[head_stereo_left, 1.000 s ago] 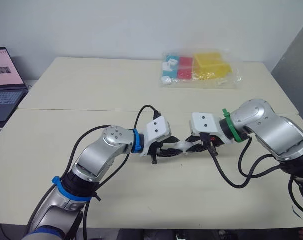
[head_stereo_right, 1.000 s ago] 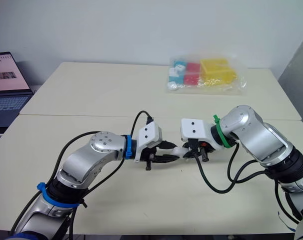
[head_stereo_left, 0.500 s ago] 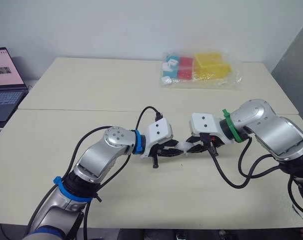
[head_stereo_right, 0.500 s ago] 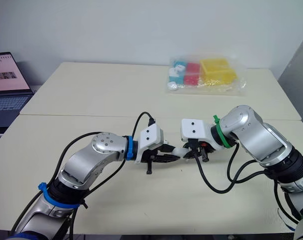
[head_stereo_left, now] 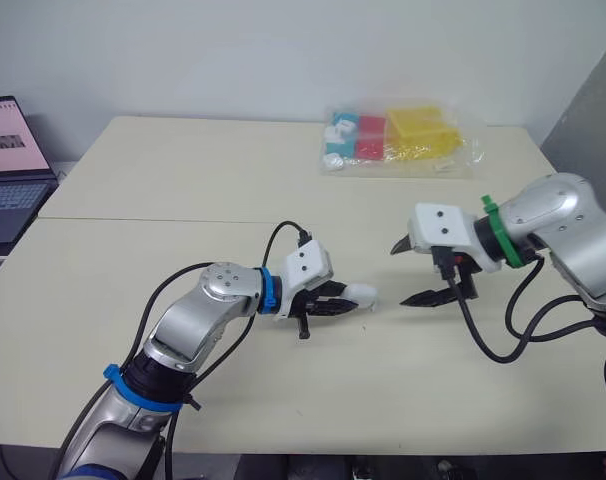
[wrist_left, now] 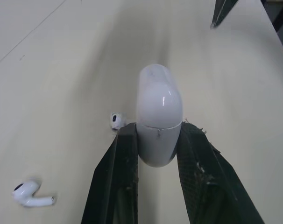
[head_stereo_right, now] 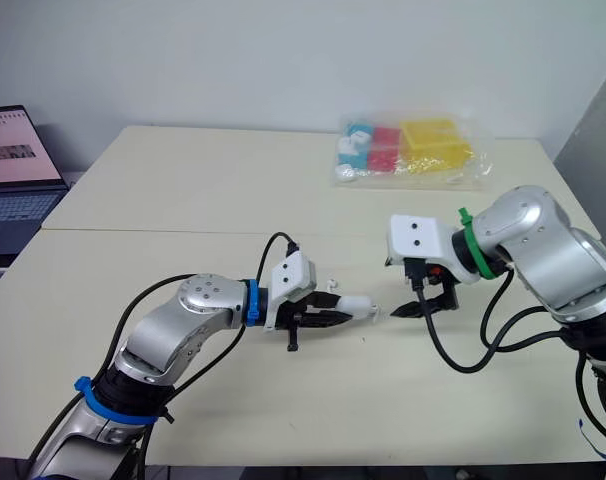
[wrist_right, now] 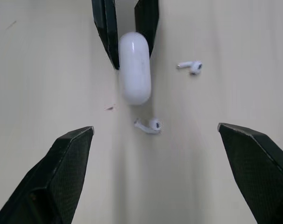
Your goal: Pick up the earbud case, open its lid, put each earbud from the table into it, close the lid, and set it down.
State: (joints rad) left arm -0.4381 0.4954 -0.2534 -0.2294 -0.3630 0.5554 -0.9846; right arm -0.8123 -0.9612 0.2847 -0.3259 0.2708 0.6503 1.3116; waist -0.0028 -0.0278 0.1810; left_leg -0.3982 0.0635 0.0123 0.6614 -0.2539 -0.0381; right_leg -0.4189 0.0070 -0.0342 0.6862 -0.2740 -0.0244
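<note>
The white earbud case [head_stereo_left: 359,294] hangs just above the table with its lid down, and my left gripper [head_stereo_left: 341,299] is shut on its lower half. In the left wrist view the case [wrist_left: 159,112] sits between the two black fingers [wrist_left: 123,154]. My right gripper [head_stereo_left: 403,275] is open wide, a short way to the right of the case and apart from it. Two loose white earbuds lie on the table near the case, one earbud [wrist_right: 148,125] under the case's free end and the other earbud [wrist_right: 190,66] further off beside my left gripper.
A clear plastic bag of coloured boxes [head_stereo_left: 398,138] lies at the table's far right. An open laptop [head_stereo_left: 8,165] stands past the left edge. A seam [head_stereo_left: 133,220] crosses the table behind my arms.
My right gripper has let go of the case's end, opened wide and drawn back to the right. The left gripper keeps hold of the case, a little lower and nearer.
</note>
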